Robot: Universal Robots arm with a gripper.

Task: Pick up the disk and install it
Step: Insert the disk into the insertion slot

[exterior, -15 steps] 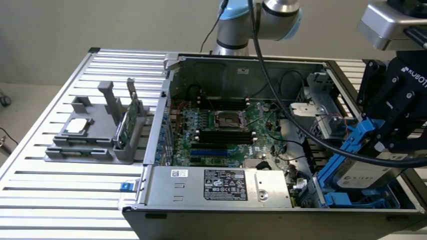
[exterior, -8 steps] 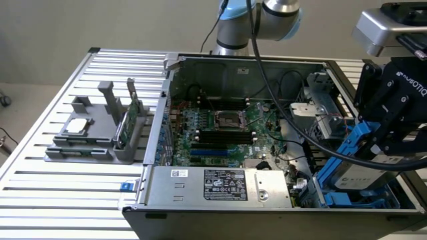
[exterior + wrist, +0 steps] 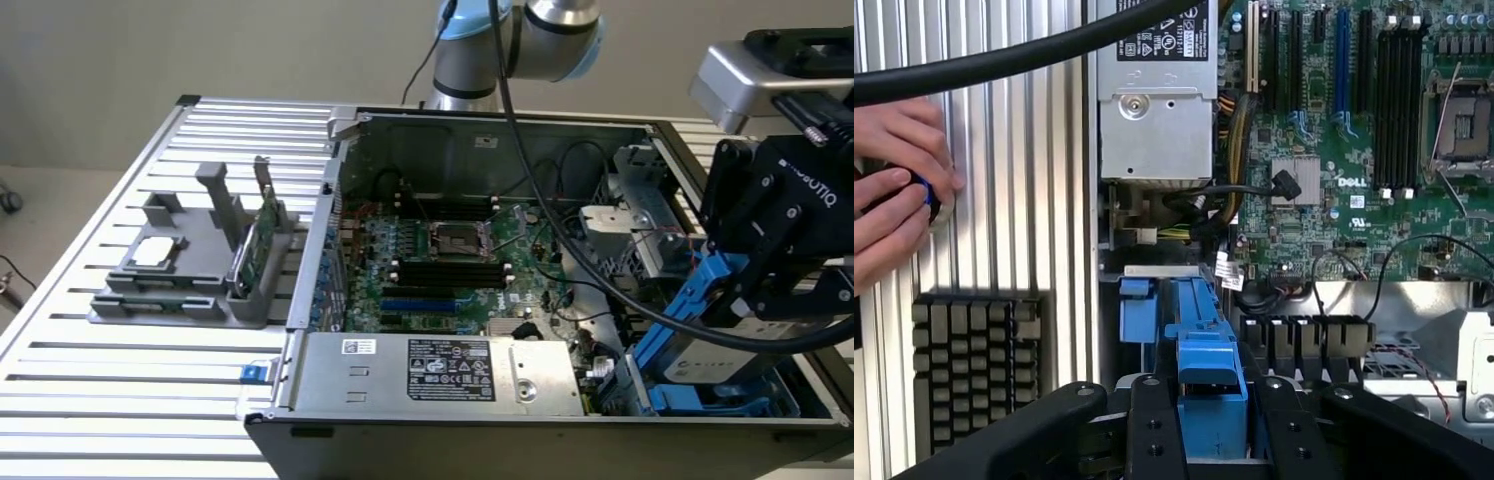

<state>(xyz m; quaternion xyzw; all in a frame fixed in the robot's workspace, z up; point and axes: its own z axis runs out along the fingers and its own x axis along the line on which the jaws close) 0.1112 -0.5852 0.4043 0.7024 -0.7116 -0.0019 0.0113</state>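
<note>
Plain beige wall [image 3: 120,50] behind. A slatted metal surface [image 3: 80,400] carries an open computer case [image 3: 400,445] with the motherboard [image 3: 441,260] showing. The power supply [image 3: 441,370] sits along the case's near wall.

The arm's gripper [image 3: 781,295] hangs over the case's corner, beside the power supply's far end. The fingers [image 3: 1154,430] are pinched on the disk [image 3: 701,335], gripping its blue carrier from both sides; in the wrist view the blue frame [image 3: 1209,390] sits right between them. The disk is off the surface, tilted steeply. Its long axis runs from the fingers down toward the drive bay [image 3: 721,405] in that corner of the case. The lower end looks close to the bay's blue rails, possibly touching, but the angle doesn't settle that.

A black cable [image 3: 534,180] loops over the case. A grey fixture [image 3: 187,270] stands on the surface right beside the case, on the side away from the gripper, holding a green card [image 3: 267,235] upright. A person's hands [image 3: 894,200] rest on the surface outside the case, near a black keyboard.
</note>
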